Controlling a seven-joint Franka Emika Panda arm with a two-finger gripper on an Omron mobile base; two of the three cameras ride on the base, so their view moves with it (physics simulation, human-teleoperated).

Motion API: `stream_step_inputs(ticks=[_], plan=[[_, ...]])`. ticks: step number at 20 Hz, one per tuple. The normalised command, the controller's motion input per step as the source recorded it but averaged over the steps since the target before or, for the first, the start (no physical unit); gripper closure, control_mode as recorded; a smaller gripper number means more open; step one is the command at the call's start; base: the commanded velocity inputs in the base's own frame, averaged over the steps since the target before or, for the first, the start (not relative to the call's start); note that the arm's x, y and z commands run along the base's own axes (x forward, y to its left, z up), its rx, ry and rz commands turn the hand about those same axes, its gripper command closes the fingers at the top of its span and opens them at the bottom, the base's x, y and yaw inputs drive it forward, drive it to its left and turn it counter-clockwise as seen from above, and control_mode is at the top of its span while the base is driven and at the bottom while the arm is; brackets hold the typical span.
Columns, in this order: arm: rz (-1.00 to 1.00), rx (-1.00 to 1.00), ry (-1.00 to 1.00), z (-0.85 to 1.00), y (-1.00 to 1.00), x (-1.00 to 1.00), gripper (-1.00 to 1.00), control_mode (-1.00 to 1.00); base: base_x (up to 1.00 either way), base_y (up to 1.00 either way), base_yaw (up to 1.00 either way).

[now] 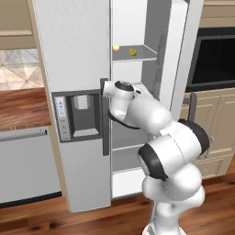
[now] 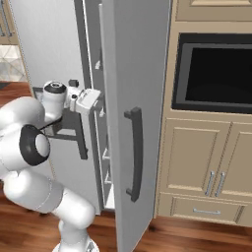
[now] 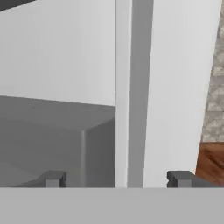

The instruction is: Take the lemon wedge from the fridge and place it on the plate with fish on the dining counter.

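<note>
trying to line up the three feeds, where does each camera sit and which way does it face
Left base view: behind the arm on its left, facing the tall light-grey fridge, right door open, tiny deep-yellow lemon wedge on a shelf; white arm at lower right.
Right base view: behind on its right, facing the open door's outer face and dark wall oven; arm at lower left.
Hand view: on the hand, looking along the open gripper at the inner side of the open fridge door.
Both base views share fridge and arm.

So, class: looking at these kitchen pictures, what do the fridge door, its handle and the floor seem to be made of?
The fridge door looks like painted or brushed metal: flat, light grey, matte, with no grain. Its handle seems dark grey metal or plastic; the smooth, even tone leaves that open. The floor appears to be polished wood: reddish-brown planks with visible grain.
</note>
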Motion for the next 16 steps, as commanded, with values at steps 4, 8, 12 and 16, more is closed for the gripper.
stream_step_inputs(ticks=[4, 8, 12, 16], plan=[[0.00, 0.20, 0.09, 0.00, -0.99, -0.21, -1.00, -1.00, 0.00, 0.00, 0.00], [-0.01, 0.24, 0.04, 0.00, -1.00, -0.68, -1.00, -1.00, 0.00, 0.00, 0.00], [-0.04, 0.26, 0.01, 0.00, -1.00, -0.92, -1.00, -1.00, 0.00, 0.00, 0.00], [-0.06, 0.25, -0.01, 0.00, -1.00, -1.00, -1.00, -1.00, 0.00, 0.00, 0.00]])
